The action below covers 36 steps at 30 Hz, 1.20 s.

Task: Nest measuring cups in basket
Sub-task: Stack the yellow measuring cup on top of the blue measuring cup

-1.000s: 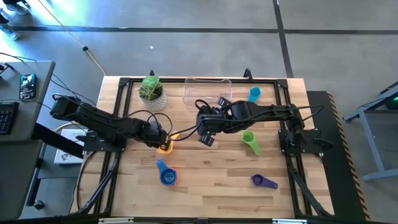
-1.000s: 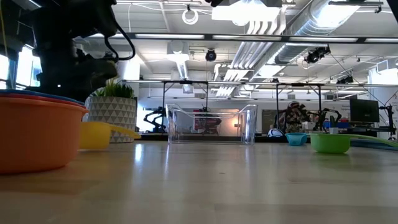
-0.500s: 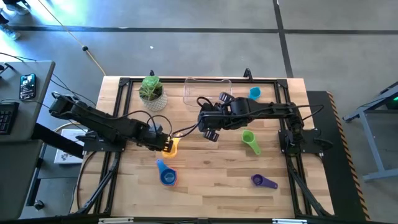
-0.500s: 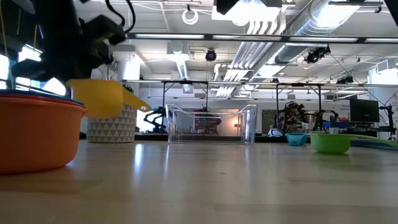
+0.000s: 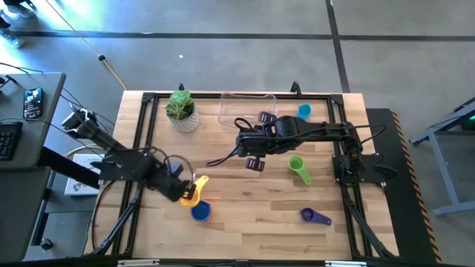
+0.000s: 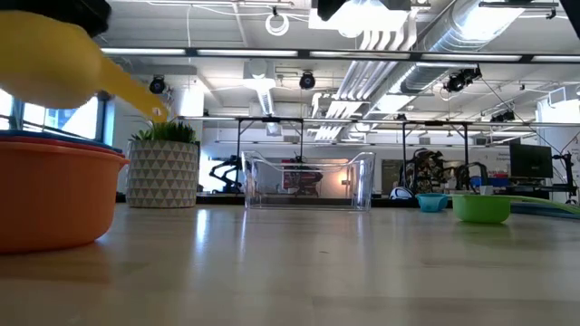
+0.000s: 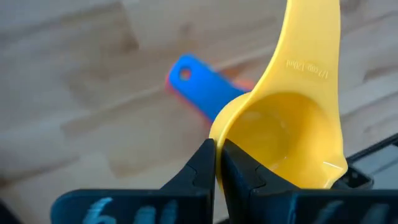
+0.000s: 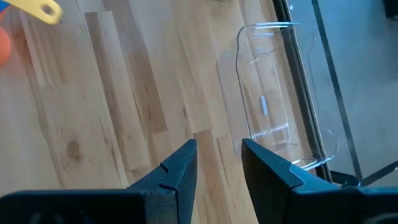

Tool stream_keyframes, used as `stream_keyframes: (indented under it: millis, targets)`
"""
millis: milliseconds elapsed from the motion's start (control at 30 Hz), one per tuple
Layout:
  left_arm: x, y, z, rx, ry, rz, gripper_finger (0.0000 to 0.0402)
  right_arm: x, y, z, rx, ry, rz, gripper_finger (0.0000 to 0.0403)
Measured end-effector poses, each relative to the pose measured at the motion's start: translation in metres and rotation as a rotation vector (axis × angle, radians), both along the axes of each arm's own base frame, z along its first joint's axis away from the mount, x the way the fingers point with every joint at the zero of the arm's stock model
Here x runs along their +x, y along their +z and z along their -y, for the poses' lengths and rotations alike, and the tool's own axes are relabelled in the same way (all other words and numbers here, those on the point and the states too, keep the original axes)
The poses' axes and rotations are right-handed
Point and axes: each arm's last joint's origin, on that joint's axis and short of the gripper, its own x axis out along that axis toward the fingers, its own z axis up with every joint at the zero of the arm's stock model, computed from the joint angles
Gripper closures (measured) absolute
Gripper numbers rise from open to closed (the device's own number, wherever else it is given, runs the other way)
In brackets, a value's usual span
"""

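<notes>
Gripping: left gripper (image 7: pixel 216 163) pinched on rim of smooth yellow cup (image 7: pixel 292 137), above blue cup (image 5: pixel 199 210).
Right gripper (image 8: pixel 219 163): half open, empty, mid-table.
Basket (image 5: pixel 247 106): clear, rounded, far edge.
Hidden: stacked cups' lower colours.

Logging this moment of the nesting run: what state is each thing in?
yellow cup: held off the table, above the blue cup
left gripper: shut on the yellow cup's rim
right gripper: open, holding nothing
blue cup: nested in the orange cup
basket: empty
green cup: loose on the table
purple cup: loose on the table
</notes>
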Motion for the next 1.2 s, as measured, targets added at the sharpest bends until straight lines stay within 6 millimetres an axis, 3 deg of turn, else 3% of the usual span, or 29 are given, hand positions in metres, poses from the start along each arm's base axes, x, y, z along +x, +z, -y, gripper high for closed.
stream_keyframes:
  millis: [300, 500, 633, 900, 1200]
  targets:
    - [-0.034, 0.000, 0.042, -0.093, 0.048, -0.045, 0.0397, 0.000, 0.000, -0.001, 0.029, 0.018, -0.006, 0.0284]
    - [-0.055, -0.001, 0.057, -0.098, 0.025, -0.074, 0.0396, 0.005, 0.000, -0.007, 0.225, 0.071, 0.028, 0.0284]
    - [-0.064, -0.002, 0.060, -0.070, -0.013, -0.092, 0.0396, 0.014, -0.002, -0.016, 0.359, 0.086, 0.100, 0.0284]
    - [-0.077, 0.001, 0.061, -0.026, -0.141, -0.093, 0.0396, 0.031, -0.009, -0.043, 0.450, 0.087, 0.259, 0.0284]
    - [-0.093, 0.015, 0.039, 0.042, -0.238, -0.072, 0.0396, 0.054, -0.036, -0.077, 0.591, 0.034, 0.455, 0.0284]
